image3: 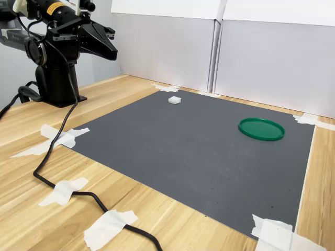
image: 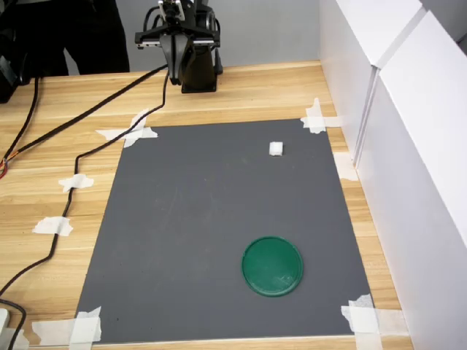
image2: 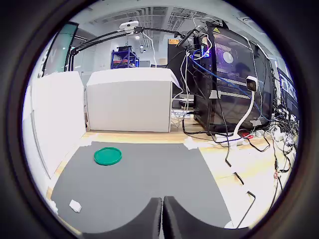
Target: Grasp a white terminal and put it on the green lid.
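- White terminal [image: 276,148]: a tiny pale block lying on the dark grey mat [image: 190,240], near the mat's far right corner in the first exterior view, well apart from everything else.
- Handling, as a judgement: it looks like hard plastic, very light and stiff, so it should not crush, but its smooth faces could let it skid or pop out of a pinch. Two opposite side faces, taken low and square, seem the best hold.
- Long axis: it reads as nearly cube-like, perhaps a little wider than tall in the second exterior view; at this size I cannot tell which way it points.
- Green lid [image: 272,265]: flat on the mat, near the mat's front right in the first exterior view, well apart from the block and with nothing on it.
- Gripper [image2: 162,217]: raised at the mat's far edge, near the arm's base, its two fingers pressed together with only a thin seam between them in the wrist view, holding nothing.
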Action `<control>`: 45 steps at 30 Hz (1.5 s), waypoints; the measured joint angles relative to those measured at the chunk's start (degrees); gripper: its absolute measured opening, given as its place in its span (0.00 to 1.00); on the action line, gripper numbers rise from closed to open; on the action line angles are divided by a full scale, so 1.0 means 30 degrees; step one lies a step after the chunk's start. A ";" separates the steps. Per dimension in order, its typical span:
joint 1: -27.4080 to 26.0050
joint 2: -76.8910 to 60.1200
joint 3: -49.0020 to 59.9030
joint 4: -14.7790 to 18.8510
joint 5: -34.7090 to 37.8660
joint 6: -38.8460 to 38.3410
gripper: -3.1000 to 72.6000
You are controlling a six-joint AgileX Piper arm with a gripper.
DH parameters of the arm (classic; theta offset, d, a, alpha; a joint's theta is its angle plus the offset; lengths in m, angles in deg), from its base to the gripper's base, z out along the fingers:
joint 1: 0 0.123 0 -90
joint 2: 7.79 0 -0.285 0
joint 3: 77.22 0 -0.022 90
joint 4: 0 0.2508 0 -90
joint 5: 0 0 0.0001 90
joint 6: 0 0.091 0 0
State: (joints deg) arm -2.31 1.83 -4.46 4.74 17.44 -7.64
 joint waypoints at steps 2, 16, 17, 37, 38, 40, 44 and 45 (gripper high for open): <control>0.0000 0.0000 0.0000 0.0000 -0.0017 0.0000 0.02; 0.0000 0.0118 0.0234 -0.0080 -0.0074 0.0006 0.02; 0.0000 0.0142 0.0234 -0.0080 -0.0074 0.0006 0.02; 0.0000 0.4396 -0.3335 -0.0131 0.2710 0.0006 0.02; 0.0000 0.4985 -0.4013 -0.0148 0.3185 0.0006 0.02; 0.0000 0.6101 -0.5280 -0.0172 0.4188 0.0006 0.02; 0.0000 0.8815 -0.8254 -0.0673 0.7438 0.0006 0.02; 0.0000 0.9537 -0.8988 -0.0849 0.8196 0.0006 0.02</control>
State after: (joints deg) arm -2.31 30.44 -31.42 2.19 42.02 -7.63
